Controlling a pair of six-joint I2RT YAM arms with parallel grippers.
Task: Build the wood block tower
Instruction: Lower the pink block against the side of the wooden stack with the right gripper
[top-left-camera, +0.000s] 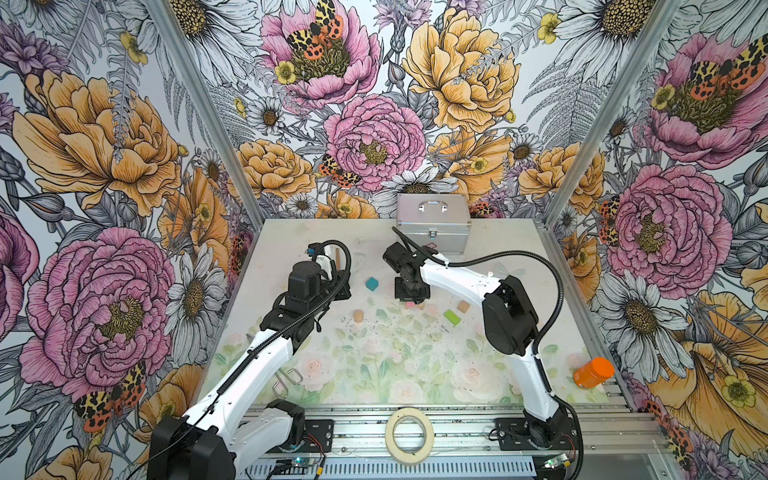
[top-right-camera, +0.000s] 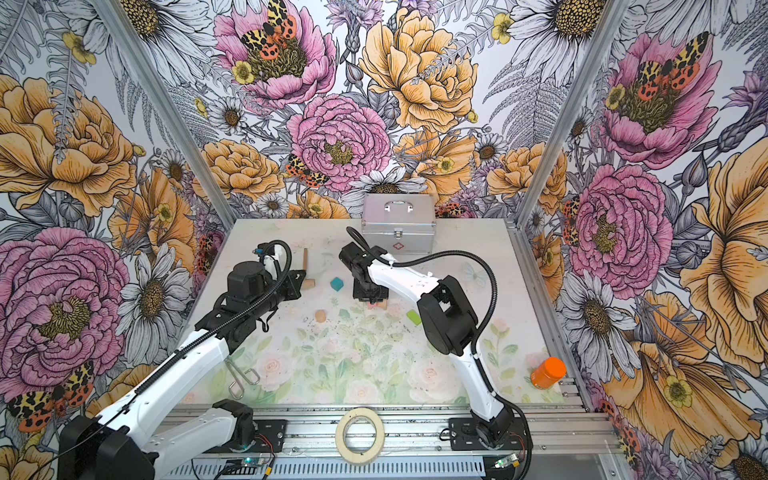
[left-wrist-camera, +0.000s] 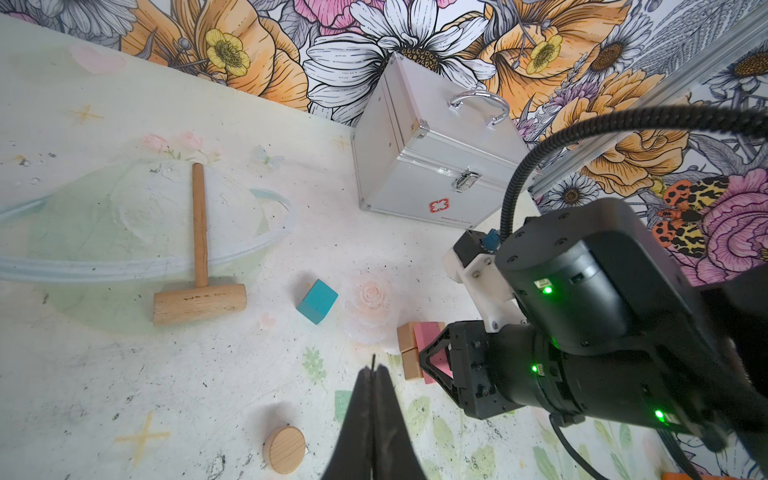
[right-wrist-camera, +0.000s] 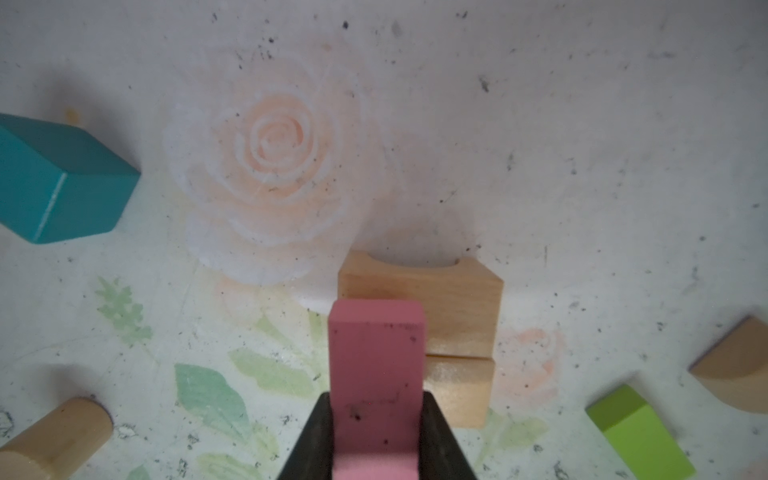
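The silver case (top-left-camera: 432, 224) stands at the back of the counter (top-left-camera: 374, 374) with its lid down and its latch fastened, so I cannot see what it holds. The orange bottle (top-left-camera: 593, 372) stands upright near the counter's front right corner. My right tool (right-wrist-camera: 376, 415) is clamped on the pink block (right-wrist-camera: 376, 357), with one finger on each long side. The block's long axis runs in line with my fingers. Its free end points out past the fingertips and down toward the counter, at the edge of the two tan blocks (right-wrist-camera: 453, 307). Those two lie touching, one behind the other, and the farther one has a curved notch cut in its far face. I cannot tell whether the pink block touches them. In both top views the teal cube (top-left-camera: 372, 284) sits apart to the left of the pair, turned corner-on. The tan cylinder (top-left-camera: 358, 316) lies nearer the front on that same side. To the right the green brick (top-left-camera: 452, 317) lies flat with its long axis slanting across the counter. A tan piece (top-left-camera: 463, 306) with a rounded side sits just behind it. My left tool (left-wrist-camera: 374, 374) hangs over the counter with its fingers pressed together on nothing. It is between the cylinder and the tan pair, with the wooden mallet (left-wrist-camera: 199, 266) well off to its other side.
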